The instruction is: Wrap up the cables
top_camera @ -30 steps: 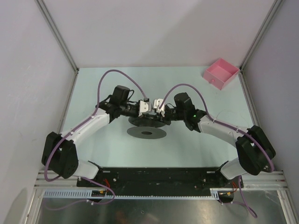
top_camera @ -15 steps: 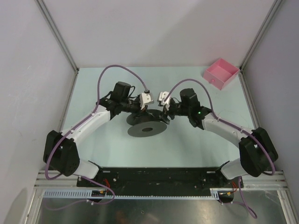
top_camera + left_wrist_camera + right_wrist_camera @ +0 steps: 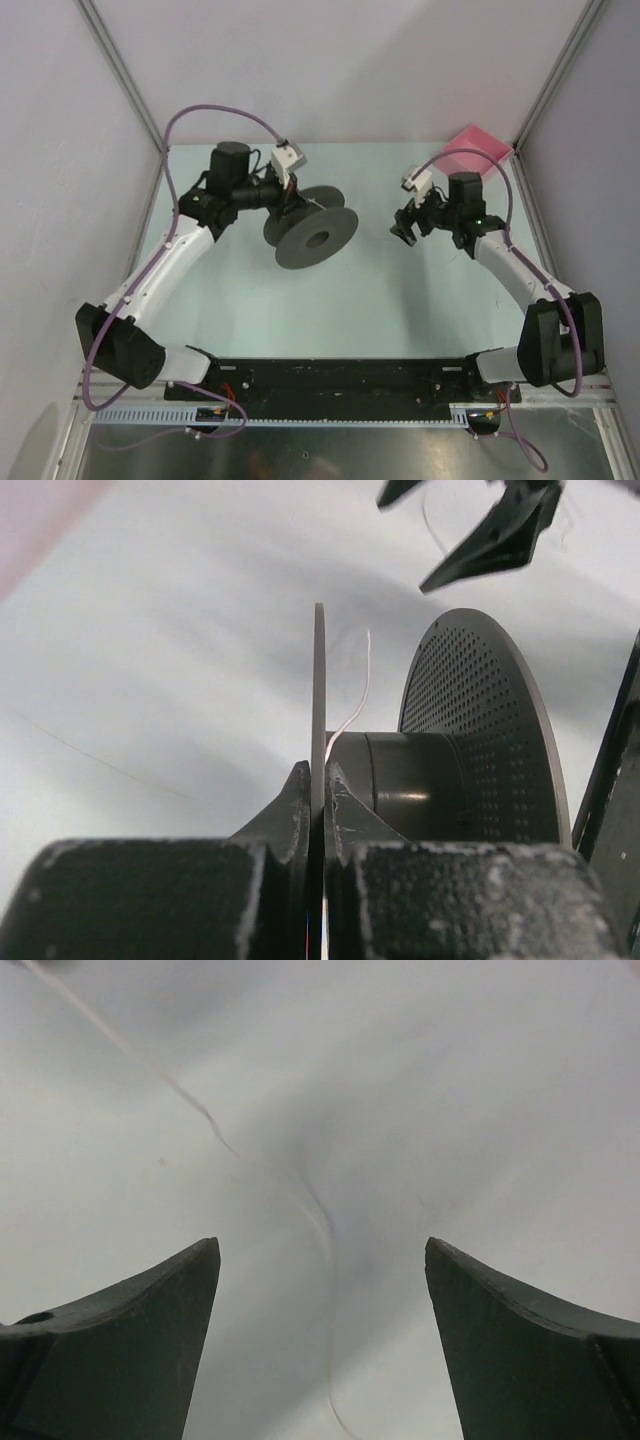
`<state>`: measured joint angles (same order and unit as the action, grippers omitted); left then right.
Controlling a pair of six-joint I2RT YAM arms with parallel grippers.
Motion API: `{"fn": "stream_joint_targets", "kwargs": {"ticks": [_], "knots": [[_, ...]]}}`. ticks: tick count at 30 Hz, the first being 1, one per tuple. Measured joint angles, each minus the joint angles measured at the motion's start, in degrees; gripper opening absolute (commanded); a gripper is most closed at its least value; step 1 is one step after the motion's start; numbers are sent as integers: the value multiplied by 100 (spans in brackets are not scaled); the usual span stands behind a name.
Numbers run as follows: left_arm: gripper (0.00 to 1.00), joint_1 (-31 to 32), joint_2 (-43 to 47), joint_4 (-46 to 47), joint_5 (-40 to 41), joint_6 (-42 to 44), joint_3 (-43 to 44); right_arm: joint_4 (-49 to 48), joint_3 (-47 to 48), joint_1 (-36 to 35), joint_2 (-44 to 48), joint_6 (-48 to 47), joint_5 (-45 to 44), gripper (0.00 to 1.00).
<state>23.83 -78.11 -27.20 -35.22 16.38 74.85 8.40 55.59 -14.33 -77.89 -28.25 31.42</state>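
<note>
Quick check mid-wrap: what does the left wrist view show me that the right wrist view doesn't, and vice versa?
Only the left wrist view shows the dark grey spool, one flange clamped edge-on in the left end effector, with the wire rising beside the hub. Only the right wrist view shows a loose stretch of that wire curving between its wide-apart fingers. Both show the wire, the pale table and the open right end effector, small at the top of the left wrist view.

No writing, label, brand, number or sign can be read in any view. The spool, the pink box at the far right corner, the left gripper and the right gripper bear none.
</note>
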Motion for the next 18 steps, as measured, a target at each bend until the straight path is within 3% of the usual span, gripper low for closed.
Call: {"fn": "stream_joint_targets", "kwargs": {"ticks": [6,13,18], "knots": [[0,-339,13,13,-221,-656,813,743,42,627,-466,-424,380,97],[0,-374,13,-11,-404,-1104,1467,970,68,426,-1080,-575,883,97],[0,-374,13,-31,-446,-1353,1928,632,109,186,-1515,-592,1156,94]]}}
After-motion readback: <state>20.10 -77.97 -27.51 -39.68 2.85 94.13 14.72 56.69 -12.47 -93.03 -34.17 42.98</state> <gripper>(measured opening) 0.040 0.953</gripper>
